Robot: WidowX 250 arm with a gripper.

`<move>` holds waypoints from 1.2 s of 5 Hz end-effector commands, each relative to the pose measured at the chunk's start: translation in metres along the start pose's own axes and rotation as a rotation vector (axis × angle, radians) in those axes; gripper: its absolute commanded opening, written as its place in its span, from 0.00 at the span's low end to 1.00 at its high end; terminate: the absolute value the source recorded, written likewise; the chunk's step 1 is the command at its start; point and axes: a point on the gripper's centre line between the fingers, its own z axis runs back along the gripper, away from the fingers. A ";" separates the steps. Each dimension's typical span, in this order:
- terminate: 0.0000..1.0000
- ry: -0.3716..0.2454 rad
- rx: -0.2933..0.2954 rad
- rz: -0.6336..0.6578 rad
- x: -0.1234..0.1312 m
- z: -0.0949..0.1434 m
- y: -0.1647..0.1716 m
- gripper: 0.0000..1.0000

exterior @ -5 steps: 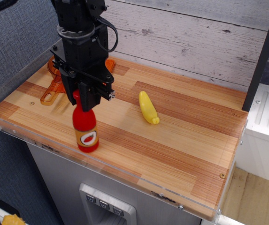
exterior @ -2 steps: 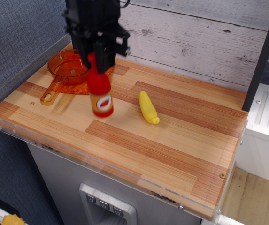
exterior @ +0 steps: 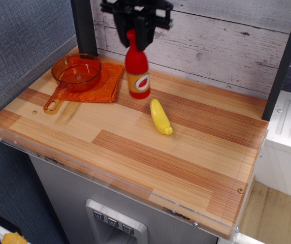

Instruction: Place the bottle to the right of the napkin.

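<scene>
The red toy sauce bottle [exterior: 137,71] with an orange-yellow label hangs upright in the air, just right of the orange woven napkin [exterior: 106,84] at the back left of the wooden counter. My black gripper [exterior: 137,31] is shut on the bottle's red cap from above, at the top of the view. The bottle's base is above the counter, close to the back wall. The napkin is partly covered by an orange glass pan.
A transparent orange glass pan [exterior: 77,72] with a handle [exterior: 55,101] sits on the napkin's left part. A yellow banana toy [exterior: 160,116] lies right of and in front of the bottle. The wooden counter [exterior: 186,152] has a plastic rim; a plank wall [exterior: 226,46] stands behind.
My gripper has lifted the bottle from the front left of the counter and carried it back and to the right, past the pan and napkin, which now show fully.
</scene>
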 end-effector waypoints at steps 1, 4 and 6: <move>0.00 -0.080 0.016 0.079 0.041 0.002 0.008 0.00; 0.00 -0.023 0.052 0.169 0.061 -0.017 0.013 0.00; 0.00 0.014 0.055 0.189 0.055 -0.023 0.010 0.00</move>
